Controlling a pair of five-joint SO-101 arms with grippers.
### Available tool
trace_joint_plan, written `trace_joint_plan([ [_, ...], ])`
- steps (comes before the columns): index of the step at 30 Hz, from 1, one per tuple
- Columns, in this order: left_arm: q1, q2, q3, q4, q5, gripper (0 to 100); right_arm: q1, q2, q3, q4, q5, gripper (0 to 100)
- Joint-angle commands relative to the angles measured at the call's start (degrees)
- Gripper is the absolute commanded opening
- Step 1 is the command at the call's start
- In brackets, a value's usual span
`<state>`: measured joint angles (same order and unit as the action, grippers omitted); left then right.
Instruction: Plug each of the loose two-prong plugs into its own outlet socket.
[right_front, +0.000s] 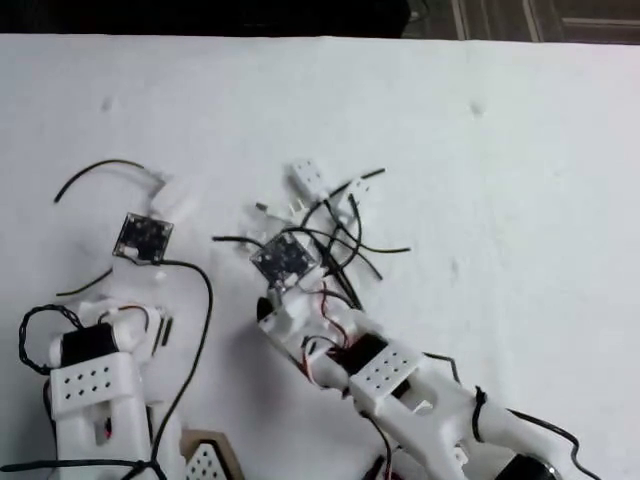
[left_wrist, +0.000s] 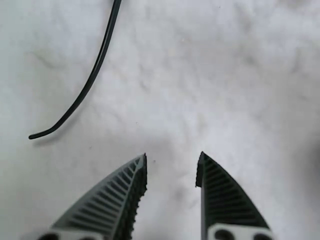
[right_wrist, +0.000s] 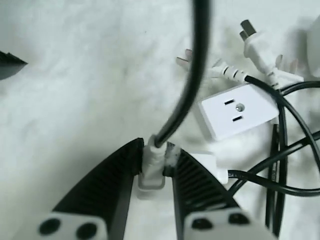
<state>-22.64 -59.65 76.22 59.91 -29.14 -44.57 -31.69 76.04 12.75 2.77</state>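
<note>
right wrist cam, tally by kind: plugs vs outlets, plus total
Plugs: 4 (held plug in the right end effector, loose plug, second loose plug, third loose plug)
Outlets: 1 (outlet, slots showing)
Total: 5; white pieces at the edge and by the fingers are too cut off to class, not counted.

Desk (right_front: 450, 130): white surface. On it, near centre: outlet socket (right_wrist: 239, 110), loose plugs (right_wrist: 255, 42), tangled black cords (right_front: 350, 240). Well apart: white piece (right_front: 175, 195) on a cord.

Right tool (right_wrist: 156, 146) clamping white plug (right_wrist: 151, 172), outlet socket (right_wrist: 237, 110) nearby, black cords (right_wrist: 280, 165)
</note>
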Motion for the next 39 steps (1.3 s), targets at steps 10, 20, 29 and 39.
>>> trace_joint_plan([
  [10, -0.4, -1.1, 0.1, -0.4, 0.4, 17, 1.0, -1.5, 0.8, 8.3, 8.7, 1.6],
  [20, -0.4, -1.1, 0.1, -0.4, 0.4, 17, 1.2, -4.6, 0.7, 19.2, 12.8, 1.6],
  [29, -0.4, -1.1, 0.1, -0.5, 0.3, 17, 1.1, -5.0, -1.1, 20.3, 12.9, 3.5],
  [39, -0.4, -1.1, 0.1, -0.6, 0.3, 18, 1.5, -5.1, -12.0, 32.0, 12.4, 24.3],
])
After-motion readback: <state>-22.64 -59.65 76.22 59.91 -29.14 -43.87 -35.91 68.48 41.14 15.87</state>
